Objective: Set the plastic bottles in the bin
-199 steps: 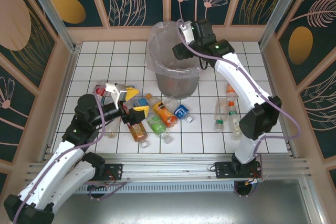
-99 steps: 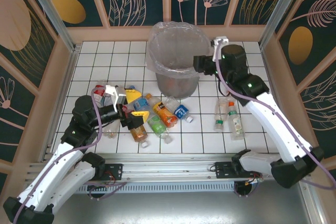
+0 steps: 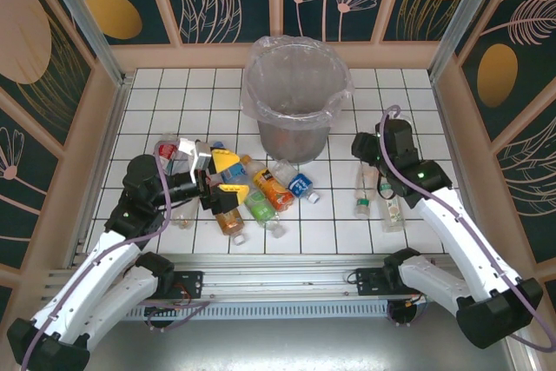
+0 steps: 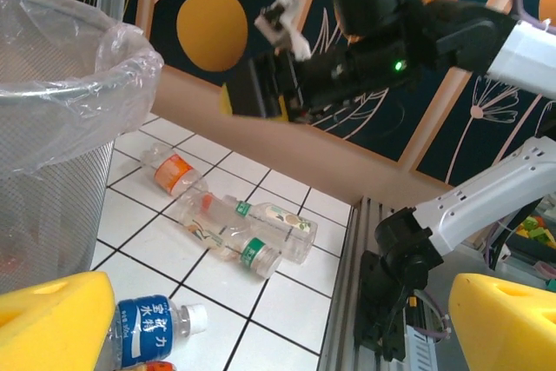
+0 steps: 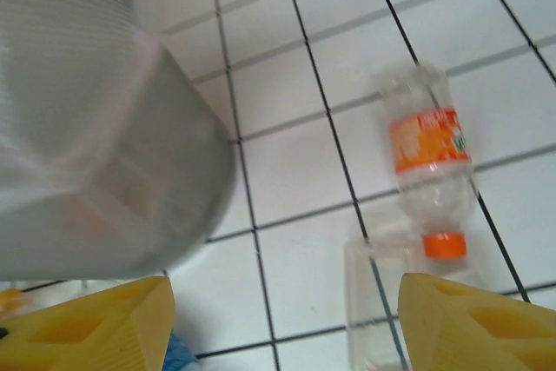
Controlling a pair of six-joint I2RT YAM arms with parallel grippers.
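The bin (image 3: 295,102), grey and lined with a clear bag, stands at the back middle. Several plastic bottles (image 3: 271,188) lie in a heap in front of it, and my left gripper (image 3: 228,182) hangs open over the heap's left side, holding nothing. In the left wrist view the gripper (image 4: 278,336) faces a blue-label bottle (image 4: 148,332) and green-label bottles (image 4: 269,219). My right gripper (image 3: 360,149) hovers right of the bin. In its wrist view the gripper (image 5: 287,327) is open and empty above the tiles, next to an orange-label bottle (image 5: 430,154) and a clear bottle (image 5: 382,301).
More bottles lie at the far left (image 3: 165,147) and in a group on the right (image 3: 389,206). Wooden walls (image 3: 109,128) fence the tiled floor on three sides, and a metal rail (image 3: 287,267) runs along the near edge by the arm bases.
My right arm has swung from above the bin's mouth down to its right side, well above the right bottles, its jaws narrowing a little. The left arm has barely moved.
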